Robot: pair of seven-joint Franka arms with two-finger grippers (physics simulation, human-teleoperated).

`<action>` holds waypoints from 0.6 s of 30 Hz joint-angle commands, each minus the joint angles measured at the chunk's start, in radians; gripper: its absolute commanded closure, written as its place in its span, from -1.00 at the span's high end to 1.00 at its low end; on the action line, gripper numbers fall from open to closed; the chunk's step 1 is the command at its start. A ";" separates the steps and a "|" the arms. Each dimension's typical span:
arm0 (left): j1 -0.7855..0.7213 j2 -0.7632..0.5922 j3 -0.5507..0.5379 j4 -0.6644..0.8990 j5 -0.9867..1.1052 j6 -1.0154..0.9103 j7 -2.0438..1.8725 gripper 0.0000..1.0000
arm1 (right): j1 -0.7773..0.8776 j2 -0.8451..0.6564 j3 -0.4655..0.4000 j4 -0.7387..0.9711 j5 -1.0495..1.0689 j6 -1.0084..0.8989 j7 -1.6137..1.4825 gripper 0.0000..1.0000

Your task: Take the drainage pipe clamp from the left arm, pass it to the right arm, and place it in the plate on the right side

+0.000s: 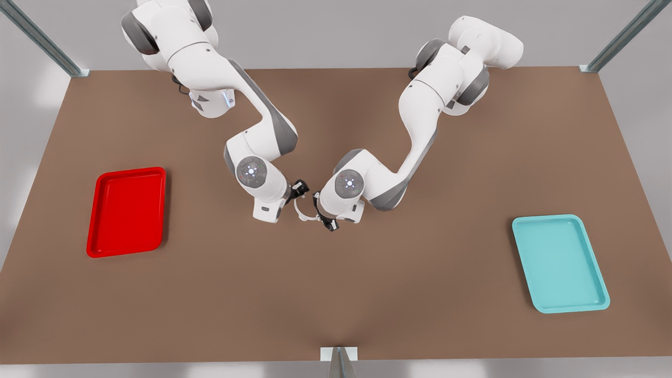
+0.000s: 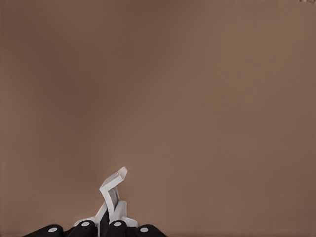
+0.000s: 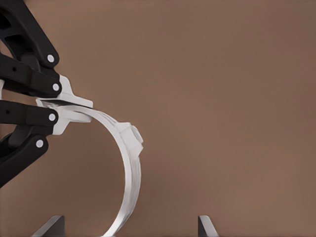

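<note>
Brown worktop (image 1: pixel 336 294) underneath, bare apart from two trays set well apart.

Above its middle, both arms bent down and meeting wrist to wrist: left arm (image 1: pixel 420 121) reaching in from the front view's right, right arm (image 1: pixel 252 115) from the front view's left. Judged to be the handover step, with the giving side gripping and the taking side not yet closed.

Red plate (image 1: pixel 94 210) on the front view's left, on the right arm's side, with nothing in it. Teal tray (image 1: pixel 524 262) on the front view's right, likewise holding nothing.

Left gripper (image 1: pixel 326 223) pressed together on one end tab of the drainage pipe clamp (image 1: pixel 303 212); seen in the right wrist view as black linkage (image 3: pixel 61 106) pinching the white tab, and in the left wrist view (image 2: pixel 101 229) with the tab standing up from between its tips. Right gripper (image 1: pixel 299 189) just beside the clamp's other end, fingers spread (image 3: pixel 128 227), with the far end of the arc (image 3: pixel 131 168) running down between them and, as far as can be told, not touching either.

Clamp held in the air over the worktop's middle, between the two grippers, well away from the plate.

Next, probably: close the right gripper squarely on the thin arc before loosening the left, taking care with a narrow curved part likely to twist or slip, then carry it across to the red plate
</note>
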 commanded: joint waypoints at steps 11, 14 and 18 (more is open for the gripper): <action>-0.004 -0.002 0.003 0.002 0.003 0.006 -0.097 -0.57 | 0.021 0.005 0.002 -0.040 0.005 0.020 -0.014 1.00; -0.004 -0.002 0.003 0.004 0.003 0.008 -0.097 -0.57 | 0.021 0.018 0.002 -0.040 0.005 0.020 -0.018 1.00; -0.006 -0.002 0.003 0.004 0.003 0.008 -0.097 -0.57 | 0.022 0.033 0.002 -0.040 0.005 0.020 -0.020 0.99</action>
